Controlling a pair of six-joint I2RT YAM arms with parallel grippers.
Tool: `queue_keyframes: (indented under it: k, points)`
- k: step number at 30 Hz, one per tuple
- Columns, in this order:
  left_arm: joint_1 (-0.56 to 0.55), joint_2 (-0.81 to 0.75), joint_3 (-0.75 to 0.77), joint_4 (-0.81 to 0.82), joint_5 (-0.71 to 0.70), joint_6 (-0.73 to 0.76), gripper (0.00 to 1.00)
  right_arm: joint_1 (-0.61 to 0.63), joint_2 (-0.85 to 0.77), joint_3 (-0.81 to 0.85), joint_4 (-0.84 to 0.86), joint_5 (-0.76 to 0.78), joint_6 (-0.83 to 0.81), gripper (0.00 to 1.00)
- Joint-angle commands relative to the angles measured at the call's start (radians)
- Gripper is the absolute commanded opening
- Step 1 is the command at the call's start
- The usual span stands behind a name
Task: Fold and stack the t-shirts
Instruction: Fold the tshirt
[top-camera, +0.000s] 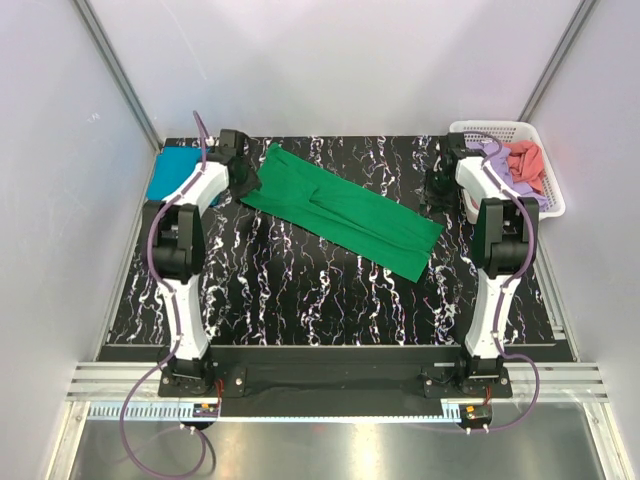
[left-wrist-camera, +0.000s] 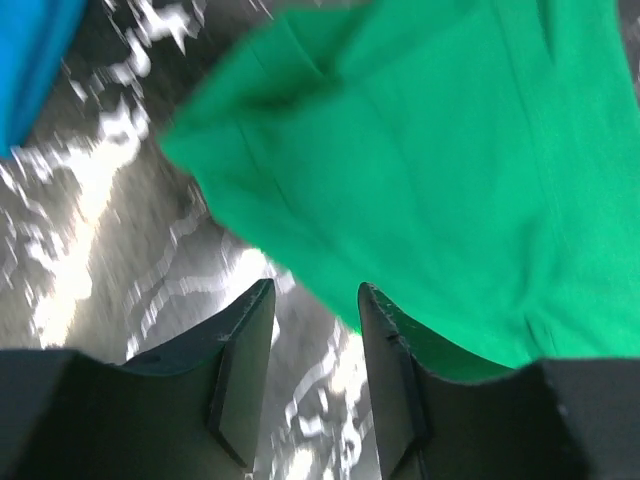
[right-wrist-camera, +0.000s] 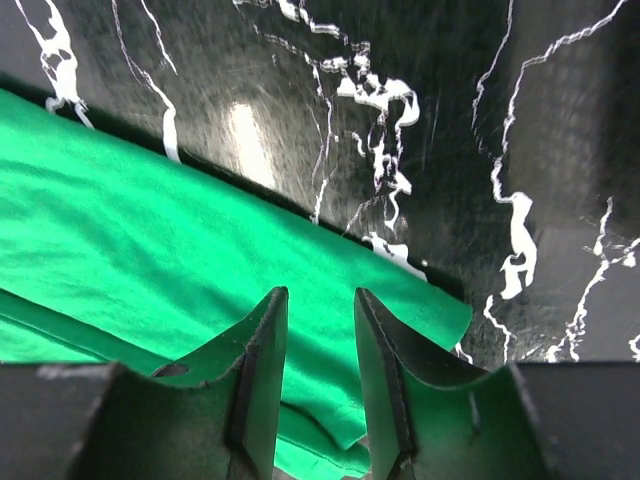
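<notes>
Lying diagonally across the marbled table, the green t-shirt is seen folded into a long strip. A lilac t-shirt and a coral t-shirt are heaped in the white basket. Left gripper and right gripper are parted, nothing pinched

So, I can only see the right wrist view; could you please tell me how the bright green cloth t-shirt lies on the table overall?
Observer: The bright green cloth t-shirt is folded into a long strip, lying diagonally from far left towards the right on the black marbled table.
Operator: Thank you, and where is the other arm?
Observer: The left claw is at the strip's far-left end, jaws apart with nothing between them.
Operator: Is anything already folded?
Observer: Yes, a teal-blue cloth t-shirt, folded to a rectangle, lies at the table's far-left corner.
</notes>
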Motion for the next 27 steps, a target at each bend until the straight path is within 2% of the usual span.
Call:
queue_keyframes:
  k: [1, 4, 8, 12, 14, 18, 21, 25, 26, 27]
  points:
    - [-0.011, 0.072, 0.094, -0.049, -0.086, -0.004, 0.43, 0.000, 0.018, 0.095, 0.000, 0.017, -0.015, 0.40]
    - [0.003, 0.133, 0.128, -0.079, -0.096, -0.022, 0.43, 0.000, 0.080, 0.184, -0.032, -0.016, -0.011, 0.41]
    - [0.019, 0.201, 0.206, -0.074, -0.065, -0.015, 0.45, 0.000, 0.098, 0.190, -0.048, 0.006, 0.011, 0.40]
    - [0.020, 0.255, 0.268, -0.005, -0.044, 0.008, 0.50, 0.000, 0.026, 0.101, -0.029, 0.015, 0.045, 0.40]
    - [0.031, 0.320, 0.323, -0.026, -0.025, 0.005, 0.51, 0.002, -0.027, 0.034, -0.017, 0.012, 0.074, 0.40]
    - [0.063, 0.458, 0.556, -0.105, -0.011, -0.042, 0.50, 0.000, -0.078, -0.028, -0.048, 0.070, 0.169, 0.38]
    - [0.078, 0.505, 0.619, -0.051, 0.028, -0.054, 0.51, 0.002, -0.126, -0.083, -0.019, 0.066, 0.220, 0.38]
    - [0.088, 0.474, 0.647, -0.010, 0.125, -0.047, 0.53, 0.003, -0.156, -0.114, -0.005, 0.069, 0.199, 0.39]
    - [0.086, 0.445, 0.626, -0.025, 0.127, -0.035, 0.54, 0.002, -0.158, -0.118, 0.007, 0.061, 0.182, 0.39]
    - [0.085, 0.348, 0.586, -0.031, 0.121, -0.031, 0.55, 0.002, -0.156, -0.123, 0.012, 0.040, 0.145, 0.39]
